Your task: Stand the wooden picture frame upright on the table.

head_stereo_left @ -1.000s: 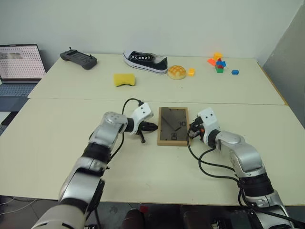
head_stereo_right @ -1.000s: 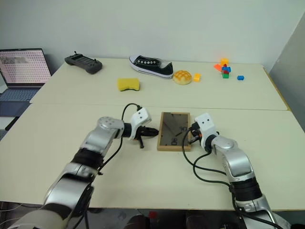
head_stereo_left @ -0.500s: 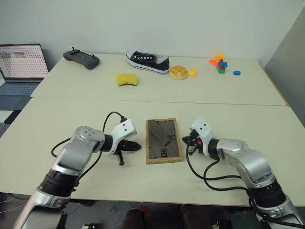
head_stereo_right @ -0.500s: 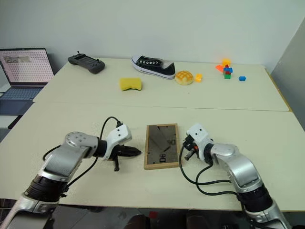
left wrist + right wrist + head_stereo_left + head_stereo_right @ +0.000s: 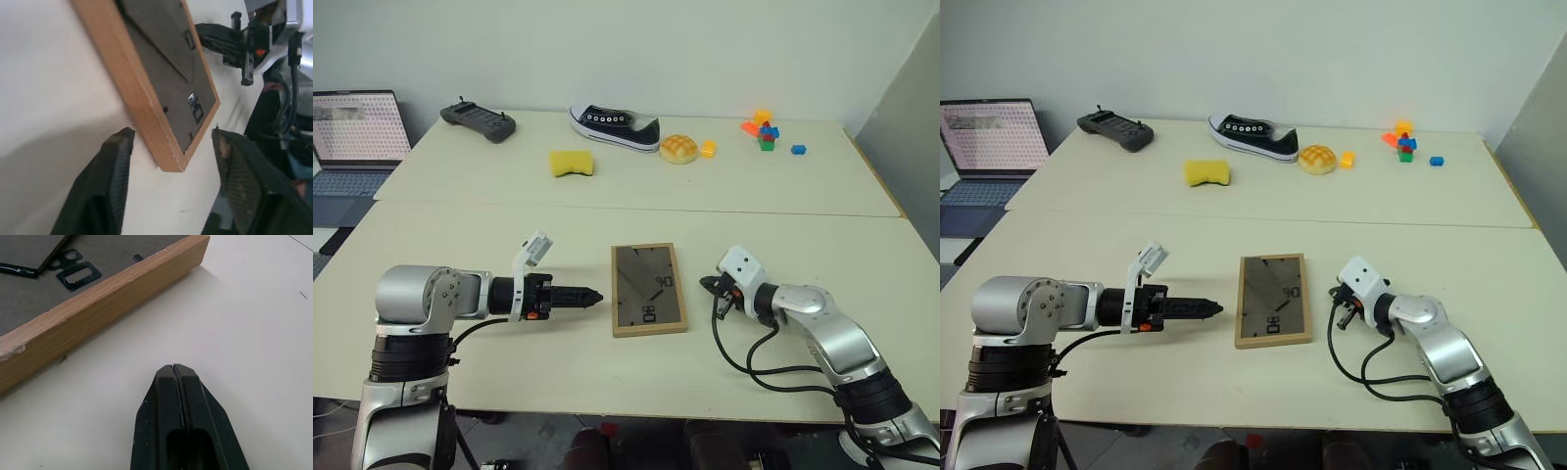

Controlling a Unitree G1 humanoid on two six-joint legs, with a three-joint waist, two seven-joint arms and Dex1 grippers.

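The wooden picture frame [image 5: 649, 289] lies flat, back up, on the table [image 5: 607, 382]; spread left gripper [image 5: 168, 147] should catch its left edge while the pressed-together right gripper [image 5: 176, 377] braces the right.

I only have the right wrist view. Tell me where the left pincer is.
Observer: The left pincer points at the left long edge of the light wooden picture frame, apart from it.
Operator: Report its fingers.
Observer: Open. In the left wrist view the fingers stand apart, with a corner of the frame showing between them.
Operator: Give me the frame's pose.
Observer: It lies flat on the cream table, dark back panel up, on the near side of the seam.
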